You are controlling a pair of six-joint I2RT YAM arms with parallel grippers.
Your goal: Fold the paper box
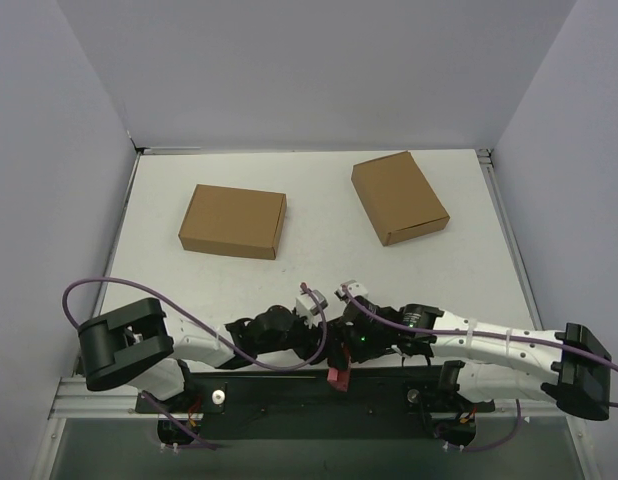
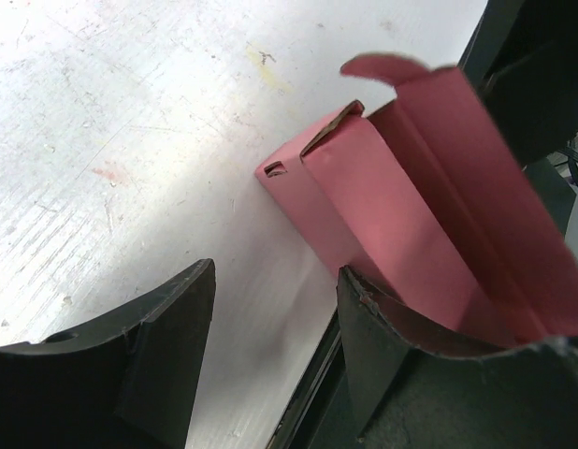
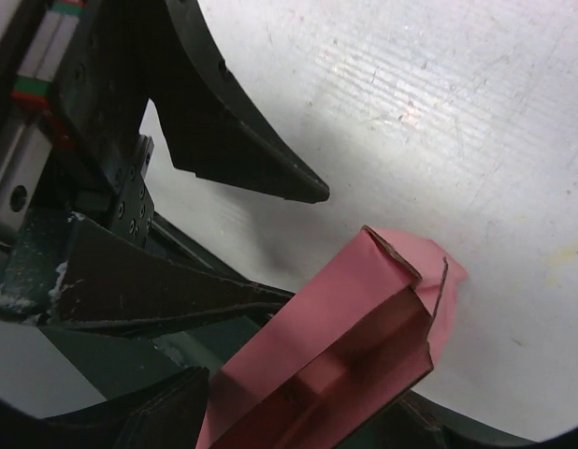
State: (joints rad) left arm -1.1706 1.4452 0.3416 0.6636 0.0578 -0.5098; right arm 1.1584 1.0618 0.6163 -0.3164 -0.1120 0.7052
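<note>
Pink thin card makes up the paper box (image 2: 429, 234), which sits at the very near edge of the worktop (image 1: 319, 270), partly over the black base rail (image 1: 269, 400) and between the two wrists. It is half erected: a long sleeve with open walls and a rounded end tab standing up loose. It looks very light and flimsy, likely to dent or crease under a hard pinch, and its smooth faces may slide between pads. The folded long edges, where the card doubles, seem the firmest places to take hold of, while the free tab would only bend. The left gripper (image 2: 280, 281) has its jaws apart with bare worktop showing between them, and the box lies against the outer side of one finger. The right gripper (image 3: 317, 402) has the sleeve lying in its gap, but I cannot tell whether the jaws press on it or stand loose around it. Farther out, well apart from all this, lie the left brown box (image 1: 233, 221) and the right brown box (image 1: 399, 197), both closed.
</note>
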